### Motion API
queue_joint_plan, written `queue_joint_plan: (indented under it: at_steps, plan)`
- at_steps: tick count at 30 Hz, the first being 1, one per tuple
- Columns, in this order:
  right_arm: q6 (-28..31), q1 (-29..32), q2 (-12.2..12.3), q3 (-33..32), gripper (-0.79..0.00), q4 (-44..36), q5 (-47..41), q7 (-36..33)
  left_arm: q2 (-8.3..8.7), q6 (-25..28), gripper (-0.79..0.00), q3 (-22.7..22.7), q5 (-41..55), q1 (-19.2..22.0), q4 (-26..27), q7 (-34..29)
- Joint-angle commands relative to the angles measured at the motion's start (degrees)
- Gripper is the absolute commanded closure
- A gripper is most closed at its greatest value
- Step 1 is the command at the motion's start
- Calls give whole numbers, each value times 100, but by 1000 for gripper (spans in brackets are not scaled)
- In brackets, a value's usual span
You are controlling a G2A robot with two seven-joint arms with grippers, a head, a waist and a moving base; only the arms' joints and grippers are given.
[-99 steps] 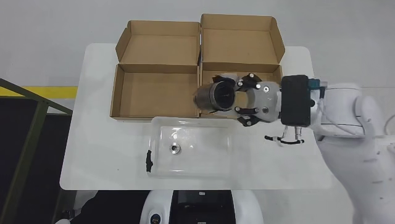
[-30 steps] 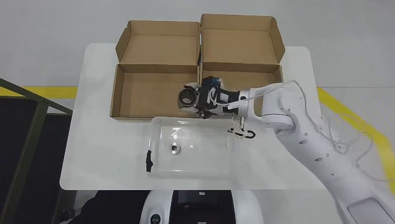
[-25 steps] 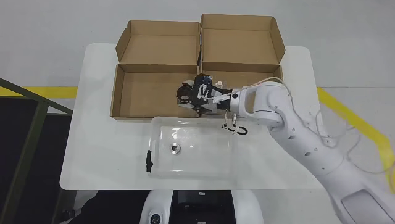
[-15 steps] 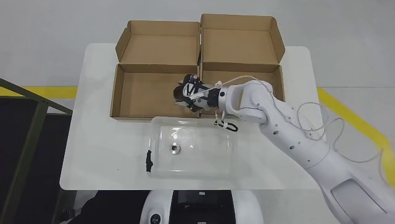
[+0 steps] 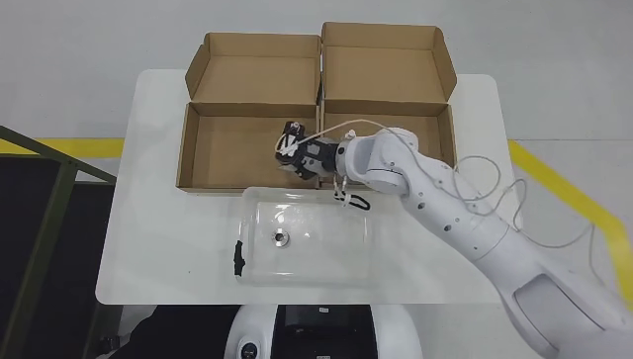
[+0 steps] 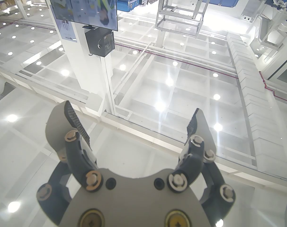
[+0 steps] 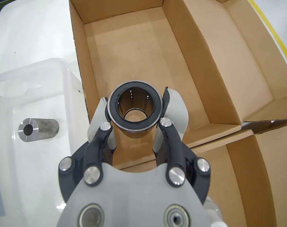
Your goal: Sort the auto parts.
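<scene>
Black-rimmed, the bearing [image 7: 134, 125] is gripped upright between the fingers of the right claw [image 7: 136, 99], over the left box [image 7: 138, 55] at its near corner, close to the wall beside the neighbouring box. A steel sleeve [image 7: 38, 126] stands on end in the clear tray [image 7: 39, 76], which stands on the counter [image 5: 158, 211] just beside that box. The left claw [image 6: 132, 116] gapes wide, turned toward the ceiling.

The white table [image 5: 158, 211] carries 2 open cardboard boxes, side by side and touching, toward its far edge: the left box [image 5: 227, 151] and the right box [image 5: 386, 77]. A clear plastic bin [image 5: 336, 250] sits just in front of them. A small black piece [image 5: 237, 257], perhaps a clip, is at the bin's left edge.
</scene>
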State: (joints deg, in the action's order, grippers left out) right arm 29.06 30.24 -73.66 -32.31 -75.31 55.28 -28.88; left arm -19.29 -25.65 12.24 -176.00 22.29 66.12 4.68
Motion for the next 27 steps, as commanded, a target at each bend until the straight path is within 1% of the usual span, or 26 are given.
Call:
queue_joint_plan:
  at_steps: [1, 6, 8, 11, 12, 15, 20, 24, 27]
  plan:
    - [-11, -20, -40, 26, 0, 73, 2, -28, 0, 0, -785, 0, 0, 0, 0, 0]
    - [14, -64, -151, 99, 0, 314, -8, -73, 0, 0, -785, 0, 0, 0, 0, 0]
    - [26, -84, -195, 120, -12, 409, -13, -67, 0, 0, -785, 0, 0, 0, 0, 0]
    - [43, -109, -254, 151, -74, 523, 10, -86, 0, 0, -785, 0, 0, 0, 0, 0]
    - [42, -117, -273, 158, -123, 558, 13, -97, 0, 0, -785, 0, 0, 0, 0, 0]
    - [52, -136, -329, 178, -215, 662, 26, -112, 0, 0, -785, 0, 0, 0, 0, 0]
    - [97, -154, -405, 178, -332, 822, 48, -97, 0, 0, -785, 0, 0, 0, 0, 0]
    - [118, -158, -459, 171, -382, 925, 62, -95, 0, 0, -785, 0, 0, 0, 0, 0]
    - [121, -157, -497, 171, -388, 971, 100, -107, 0, 0, -785, 0, 0, 0, 0, 0]
